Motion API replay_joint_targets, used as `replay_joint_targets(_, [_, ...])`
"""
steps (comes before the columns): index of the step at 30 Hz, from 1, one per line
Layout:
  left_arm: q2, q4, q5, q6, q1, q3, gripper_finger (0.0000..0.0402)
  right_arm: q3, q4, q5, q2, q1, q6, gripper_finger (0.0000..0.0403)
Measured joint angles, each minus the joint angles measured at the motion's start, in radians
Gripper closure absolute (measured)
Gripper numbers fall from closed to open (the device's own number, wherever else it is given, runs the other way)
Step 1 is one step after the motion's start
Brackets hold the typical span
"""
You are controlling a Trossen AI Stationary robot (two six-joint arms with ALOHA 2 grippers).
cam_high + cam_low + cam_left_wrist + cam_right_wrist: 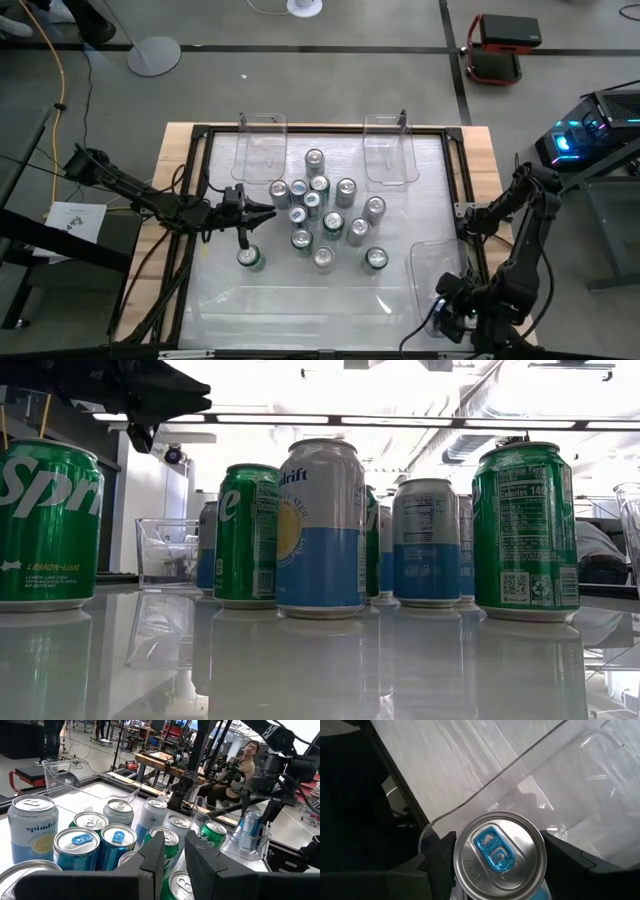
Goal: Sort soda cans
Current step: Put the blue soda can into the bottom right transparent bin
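In the high view the right gripper [450, 315] is half hidden by its own arm at the table's front right corner, over a clear bin [432, 262]. Its fingers are clamped on a blue-tabbed can [499, 854]. The left gripper [268, 211], slightly parted and empty, reaches level toward the can cluster [322, 215] mid-table; a lone Sprite can [250, 259] stands near the left edge.

We lose the left green can [45, 525] at the low view's edge; rear cans [385, 550] hide behind the front row; the held can [499, 855] shows us its top in the right wrist view, its side in the left.
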Motion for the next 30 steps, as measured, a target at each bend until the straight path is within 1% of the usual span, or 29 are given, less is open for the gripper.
replay_joint_targets(6, [0.000,0.001,0.000,0.000,0.000,0.000,0.0337,-0.011,0.009,-0.028,0.012,0.000,-0.036,0.0159])
replay_joint_targets(16, [0.000,0.032,0.000,0.021,0.000,0.000,0.0337,-0.007,0.022,-0.057,0.040,-0.003,-0.094,0.0152])
replay_joint_targets(18, [0.000,0.035,0.000,0.024,0.000,0.000,0.0337,-0.007,0.026,-0.069,0.040,-0.005,-0.093,0.0144])
replay_joint_targets(25, [0.000,0.036,0.000,0.025,0.000,0.000,0.0337,-0.011,0.030,-0.149,0.044,-0.004,-0.085,0.0090])
replay_joint_targets(30, [0.000,0.041,0.000,0.025,0.000,0.000,0.0337,0.022,0.014,-0.153,0.037,-0.015,-0.083,0.0083])
